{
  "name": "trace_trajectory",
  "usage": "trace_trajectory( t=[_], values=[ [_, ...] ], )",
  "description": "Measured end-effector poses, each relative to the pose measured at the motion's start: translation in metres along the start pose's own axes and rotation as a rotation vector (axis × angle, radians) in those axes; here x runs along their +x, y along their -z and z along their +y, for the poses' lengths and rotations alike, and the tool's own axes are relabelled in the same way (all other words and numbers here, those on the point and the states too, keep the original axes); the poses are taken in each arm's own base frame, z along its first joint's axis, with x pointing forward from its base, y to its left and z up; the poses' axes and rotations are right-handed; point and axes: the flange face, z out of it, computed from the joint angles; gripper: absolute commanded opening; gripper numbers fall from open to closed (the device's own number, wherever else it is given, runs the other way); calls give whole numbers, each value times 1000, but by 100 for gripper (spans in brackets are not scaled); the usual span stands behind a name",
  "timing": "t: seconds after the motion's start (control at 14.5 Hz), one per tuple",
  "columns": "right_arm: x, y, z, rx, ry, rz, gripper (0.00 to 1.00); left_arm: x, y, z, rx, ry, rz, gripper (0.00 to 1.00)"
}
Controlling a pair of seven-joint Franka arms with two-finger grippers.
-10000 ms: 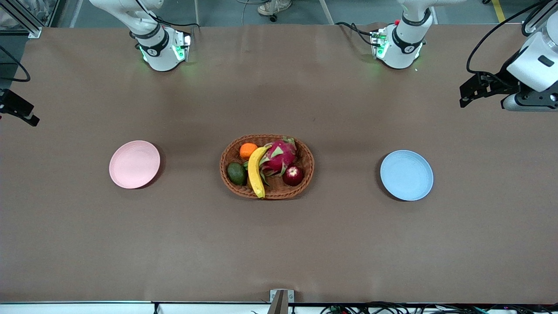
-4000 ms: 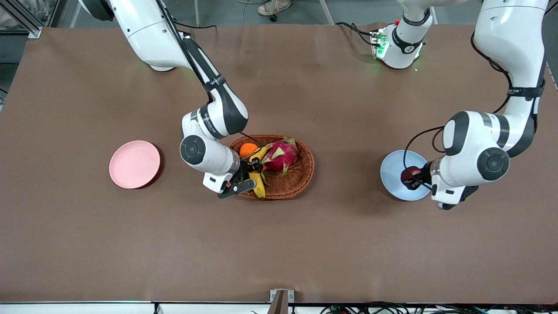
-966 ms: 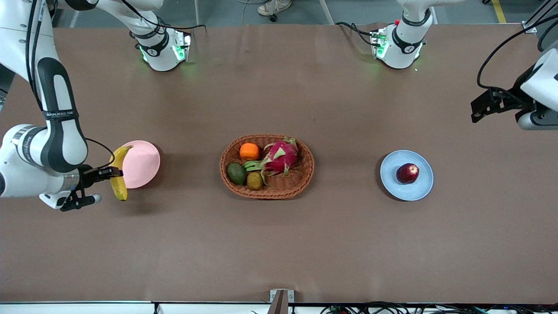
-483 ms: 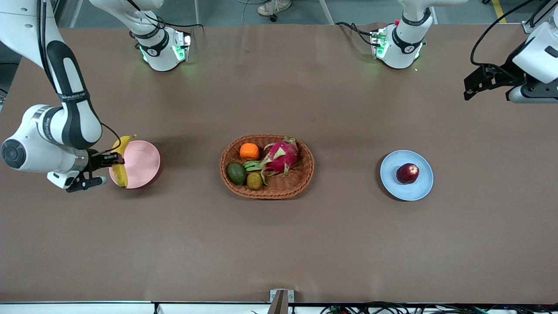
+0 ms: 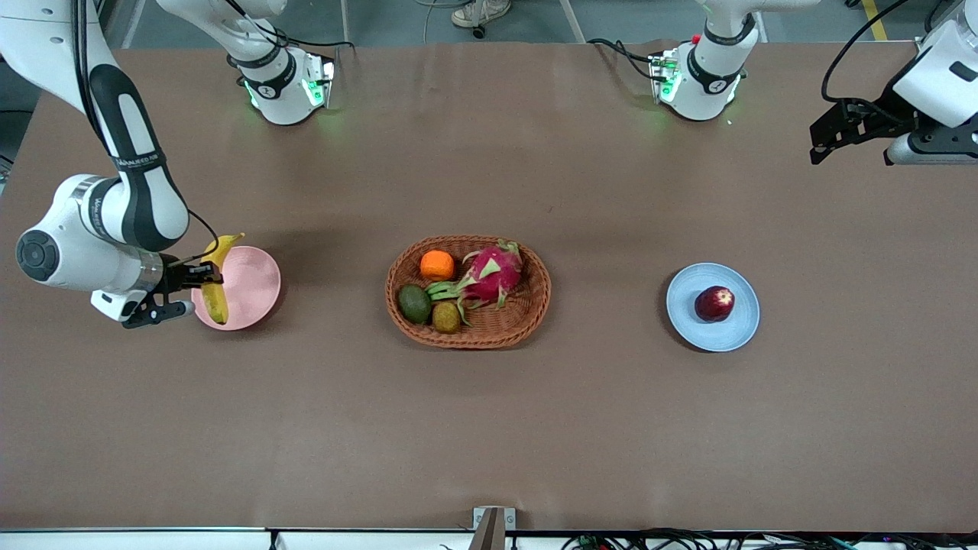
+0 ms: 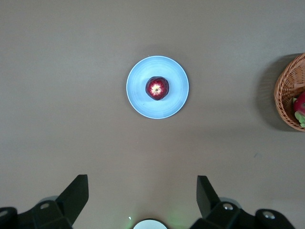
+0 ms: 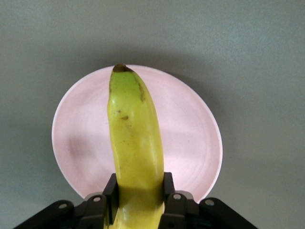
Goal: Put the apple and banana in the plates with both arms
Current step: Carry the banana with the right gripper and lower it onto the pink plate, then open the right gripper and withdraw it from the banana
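Brown table (image 5: 489, 428) lay bare w/ open room near pink plate (image 5: 248, 286). Right gripper (image 5: 200, 284) clamped banana (image 5: 215, 281) over its edge. Left gripper (image 5: 825, 141) waited, spread wide, empty; apple (image 5: 714, 303) sat on blue plate (image 5: 737, 328).

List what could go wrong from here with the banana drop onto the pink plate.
1. The right gripper holds the banana over the edge of the pink plate at the right arm's end, not its middle; released here, it may tip off the rim onto the table.
2. The banana looks about as long as the plate is wide, so an end could overhang and tilt the plate.
3. The fingers clamp the banana closely; opening could drag it sideways.
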Motion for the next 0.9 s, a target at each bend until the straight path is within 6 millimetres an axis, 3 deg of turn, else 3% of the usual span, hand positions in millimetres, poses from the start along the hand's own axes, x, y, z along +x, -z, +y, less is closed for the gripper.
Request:
trace_trajectory(
  t=[0.07, 0.14, 0.21, 0.41, 0.55, 0.69, 0.9],
  values=[
    [0, -6, 0, -1, 1, -3, 41, 0, -1, 0, 0, 0, 0, 100],
    [0, -13, 0, 0, 1, -10, 67, 1, -1, 0, 0, 1, 2, 100],
    [1, -20, 0, 1, 0, -18, 100, 1, -1, 0, 0, 4, 4, 100],
    [2, -25, 1, 2, 0, -24, 100, 2, -2, 0, 0, 16, 4, 100],
    [6, -10, 1, -3, 2, -6, 100, 2, -2, 0, 0, 20, 3, 100],
    [12, 31, 1, -6, 5, 23, 100, 2, -2, 0, 0, 21, 3, 100],
    [11, 123, 10, -4, -6, 67, 100, 2, -3, 0, 0, 21, 2, 100]
  ],
)
